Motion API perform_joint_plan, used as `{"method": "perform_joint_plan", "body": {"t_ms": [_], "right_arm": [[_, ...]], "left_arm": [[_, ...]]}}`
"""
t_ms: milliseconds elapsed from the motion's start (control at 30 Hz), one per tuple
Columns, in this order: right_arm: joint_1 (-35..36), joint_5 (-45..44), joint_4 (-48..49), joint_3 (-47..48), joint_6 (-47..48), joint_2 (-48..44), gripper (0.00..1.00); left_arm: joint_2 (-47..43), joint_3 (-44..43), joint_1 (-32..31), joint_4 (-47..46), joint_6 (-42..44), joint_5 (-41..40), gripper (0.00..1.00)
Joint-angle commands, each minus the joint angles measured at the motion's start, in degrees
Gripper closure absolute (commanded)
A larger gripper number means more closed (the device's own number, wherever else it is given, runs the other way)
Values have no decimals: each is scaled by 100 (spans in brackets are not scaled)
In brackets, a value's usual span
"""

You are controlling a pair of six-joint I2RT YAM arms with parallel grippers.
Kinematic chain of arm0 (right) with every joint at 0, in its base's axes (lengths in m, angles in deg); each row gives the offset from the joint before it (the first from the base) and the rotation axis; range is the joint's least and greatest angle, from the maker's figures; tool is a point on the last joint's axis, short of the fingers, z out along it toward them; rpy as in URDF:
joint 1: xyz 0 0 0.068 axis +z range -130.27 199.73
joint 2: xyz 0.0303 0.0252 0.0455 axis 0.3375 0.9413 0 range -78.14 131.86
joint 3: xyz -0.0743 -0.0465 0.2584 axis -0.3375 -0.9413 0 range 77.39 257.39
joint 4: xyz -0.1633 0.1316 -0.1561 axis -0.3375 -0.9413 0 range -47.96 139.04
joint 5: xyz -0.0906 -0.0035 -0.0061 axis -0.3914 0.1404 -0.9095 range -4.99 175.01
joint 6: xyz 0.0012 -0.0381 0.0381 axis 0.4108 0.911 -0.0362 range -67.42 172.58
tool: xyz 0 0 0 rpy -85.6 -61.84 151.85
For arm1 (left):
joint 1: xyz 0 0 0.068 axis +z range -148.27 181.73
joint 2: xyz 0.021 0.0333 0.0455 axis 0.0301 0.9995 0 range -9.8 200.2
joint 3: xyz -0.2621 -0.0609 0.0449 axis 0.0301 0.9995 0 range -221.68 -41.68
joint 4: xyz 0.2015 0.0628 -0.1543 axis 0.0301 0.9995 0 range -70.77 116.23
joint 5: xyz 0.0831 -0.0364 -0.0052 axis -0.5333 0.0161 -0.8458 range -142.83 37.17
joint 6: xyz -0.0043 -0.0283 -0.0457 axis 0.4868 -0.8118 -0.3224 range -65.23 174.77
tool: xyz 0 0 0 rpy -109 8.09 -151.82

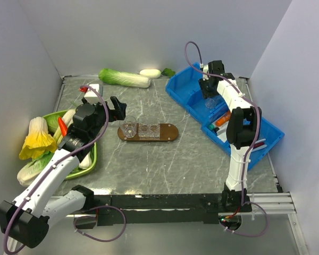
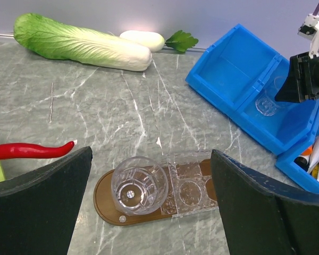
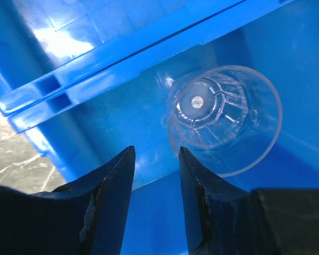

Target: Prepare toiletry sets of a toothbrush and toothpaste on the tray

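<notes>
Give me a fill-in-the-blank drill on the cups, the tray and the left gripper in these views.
The clear plastic cup on the flat dark-brown wooden tray stands ____, mouth up.
A second clear cup sits inside the ____ plastic bin, just ahead of the right gripper.
The left gripper hovers over the tray with its jaws wide ____.
Missing words: upright; blue; open.

Tray (image 2: 103, 201): right end hidden behind finger (image 2: 266, 212) of left gripper (image 2: 151, 155). Red chilli (image 2: 21, 151) cut off at left edge. Blue bin (image 2: 223, 61) contents cropped at right edge; orange bit perhaps toothpaste (image 2: 307, 152). Green dish (image 1: 95, 155) partly under left arm (image 1: 58, 164).
</notes>
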Motion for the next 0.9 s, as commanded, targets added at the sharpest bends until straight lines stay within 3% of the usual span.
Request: {"method": "perform_joint_plan", "body": {"t_ms": [0, 867], "right_arm": [[-88, -82, 187, 253, 221, 88, 54], [-150, -126, 372, 271, 467, 404, 60]], "left_arm": [[12, -159, 22, -107, 8, 106, 3], [83, -168, 22, -125, 8, 212, 3]]}}
